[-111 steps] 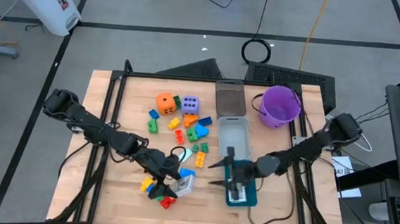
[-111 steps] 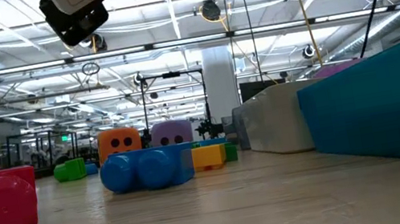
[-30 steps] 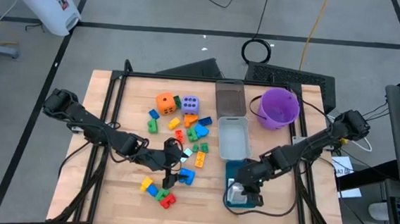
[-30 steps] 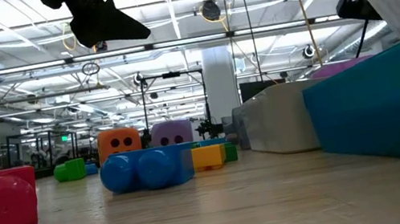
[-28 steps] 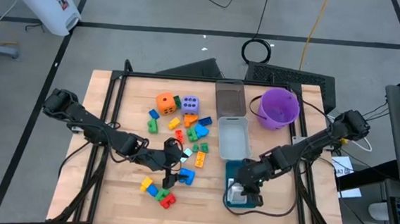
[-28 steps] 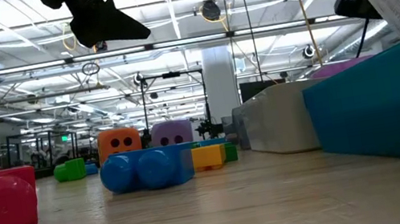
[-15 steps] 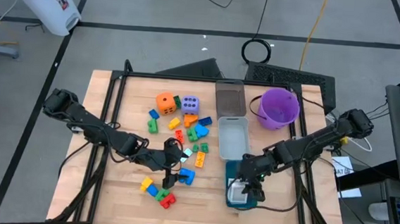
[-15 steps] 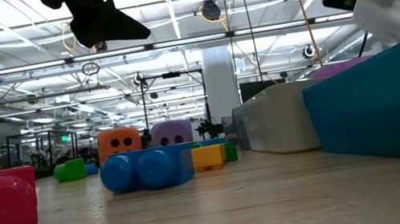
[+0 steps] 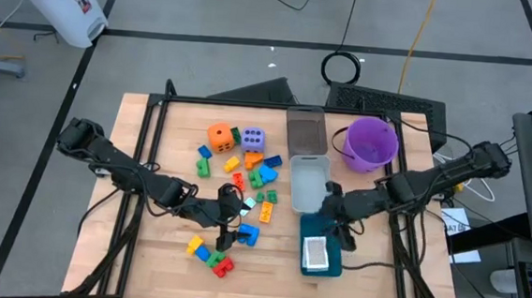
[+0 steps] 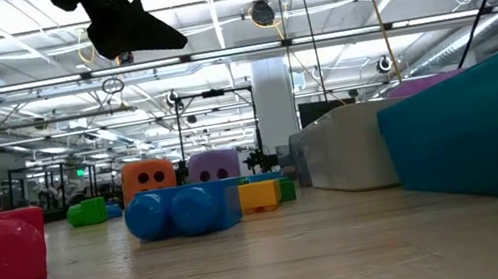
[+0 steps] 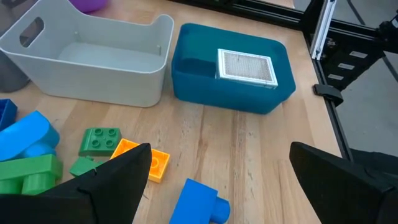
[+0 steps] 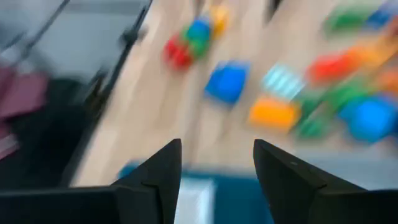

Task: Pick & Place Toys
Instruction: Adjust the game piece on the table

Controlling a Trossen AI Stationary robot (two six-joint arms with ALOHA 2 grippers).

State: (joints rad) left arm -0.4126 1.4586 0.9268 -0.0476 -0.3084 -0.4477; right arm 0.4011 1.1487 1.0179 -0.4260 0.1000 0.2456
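Small coloured blocks [image 9: 255, 172] lie on the table with an orange die [image 9: 220, 135] and a lavender die [image 9: 253, 139]. More blocks [image 9: 210, 253] lie near the front edge. A white box [image 9: 316, 254] lies flat in the teal tray [image 9: 303, 238]; it also shows in the left wrist view [image 11: 247, 65]. My left gripper [image 9: 233, 217] hovers open and empty over a blue block [image 11: 199, 202]. My right gripper [image 9: 339, 231] is open and empty above the tray's far end; its wrist view [image 12: 217, 168] is blurred.
A grey bin [image 9: 308, 185] stands just beyond the teal tray, a darker grey bin [image 9: 306, 131] behind it, and a purple bucket [image 9: 373, 140] at the far right. Bare wood lies between the front blocks and the tray.
My right gripper has let go of the white box, which now lies flat in the teal tray. The gripper has drawn back toward the table's far edge. My left arm has moved a short way.
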